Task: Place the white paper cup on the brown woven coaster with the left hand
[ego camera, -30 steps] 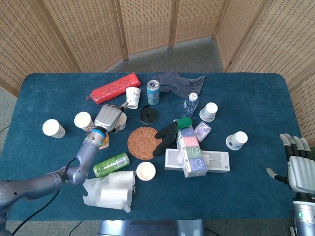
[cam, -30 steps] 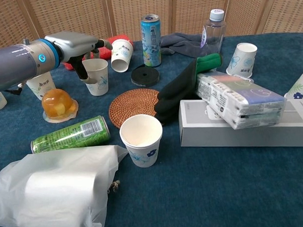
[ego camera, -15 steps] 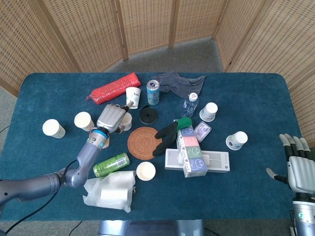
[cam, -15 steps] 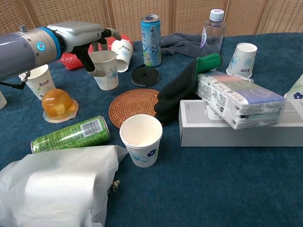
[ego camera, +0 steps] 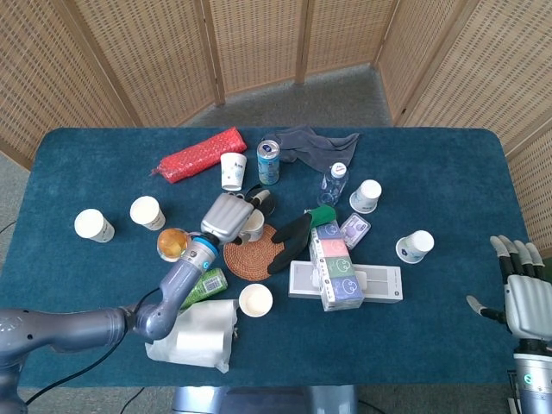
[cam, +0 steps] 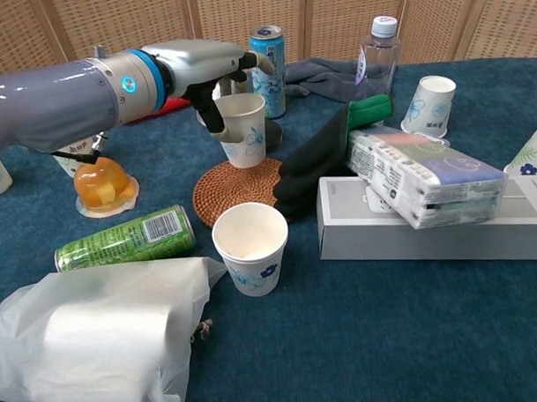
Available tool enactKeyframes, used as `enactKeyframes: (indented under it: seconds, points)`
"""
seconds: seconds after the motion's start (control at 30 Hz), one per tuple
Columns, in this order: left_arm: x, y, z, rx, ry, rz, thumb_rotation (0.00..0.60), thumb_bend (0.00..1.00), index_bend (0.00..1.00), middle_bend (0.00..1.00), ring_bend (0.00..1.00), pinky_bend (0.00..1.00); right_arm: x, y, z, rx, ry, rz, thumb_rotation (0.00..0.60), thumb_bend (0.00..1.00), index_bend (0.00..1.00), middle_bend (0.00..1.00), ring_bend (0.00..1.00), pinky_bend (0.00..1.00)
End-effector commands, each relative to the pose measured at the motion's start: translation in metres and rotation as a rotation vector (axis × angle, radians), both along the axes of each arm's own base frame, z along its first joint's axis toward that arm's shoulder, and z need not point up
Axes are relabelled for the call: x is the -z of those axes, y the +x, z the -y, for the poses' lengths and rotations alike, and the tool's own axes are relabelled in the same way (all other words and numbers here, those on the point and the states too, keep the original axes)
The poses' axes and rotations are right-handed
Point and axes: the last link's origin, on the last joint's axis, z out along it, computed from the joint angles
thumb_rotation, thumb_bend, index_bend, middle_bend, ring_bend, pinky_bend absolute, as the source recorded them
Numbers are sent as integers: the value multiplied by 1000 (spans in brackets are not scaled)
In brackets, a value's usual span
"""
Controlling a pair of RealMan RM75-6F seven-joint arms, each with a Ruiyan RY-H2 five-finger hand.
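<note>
Left hand (cam: 213, 69) grasping the white paper cup (cam: 243, 129), fingers wrapped round its upper wall from the rear; the cup stands upright with its open mouth up, over the far edge of the brown woven coaster (cam: 239, 191). From the chest view it cannot be told whether the cup's base touches the coaster or hangs just above it. In the head view the same hand (ego camera: 228, 216) covers most of the cup (ego camera: 252, 228), which shows at the upper left part of the coaster (ego camera: 255, 254). Right hand (ego camera: 520, 289) at the lower right corner of the head view, off the blue worktop (ego camera: 448, 190), released, fingers spread and holding nothing. Just beside the coaster on its right lies a black glove (cam: 313, 161) with a green cuff, resting against a stack of tissue packs (cam: 425, 177) on a flat grey box (cam: 428, 231). Nearer the camera than the coaster stands a second paper cup (cam: 251, 247), empty and upright. To its left a green can (cam: 125, 236) lies on its side, and a white plastic bag (cam: 97, 334) lies in the foreground. An orange jelly cup (cam: 100, 185) sits left of the coaster. Behind the held cup stand a blue can (cam: 267, 56), a black disc (ego camera: 264, 201) partly hidden by the hand, a grey cloth (cam: 328, 74) and a clear bottle (cam: 377, 49).
</note>
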Motion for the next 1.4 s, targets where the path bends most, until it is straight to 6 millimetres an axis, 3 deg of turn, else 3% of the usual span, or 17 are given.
enactKeyframes:
  seconds: [0.03, 1.0, 1.2, 1.4]
  points:
    - [6, 6, 1, 14, -5, -5, 600, 310, 91, 440, 404, 457, -1, -1, 1, 2, 0, 6, 600, 21, 0, 0, 0, 0]
    - [16, 1, 19, 9, -71, -29, 600, 304, 52, 428, 394, 406, -1, 1, -1, -3, 9, 22, 600, 21, 0, 0, 0, 0]
    - [17, 3, 20, 27, -65, -53, 600, 299, 37, 330, 316, 392, -3, 0, 0, -1, 3, 31, 600, 24, 0, 0, 0, 0]
    - [18, 2, 21, 37, -58, -68, 600, 298, 31, 303, 279, 387, -3, 0, 0, -2, 4, 29, 600, 23, 0, 0, 0, 0]
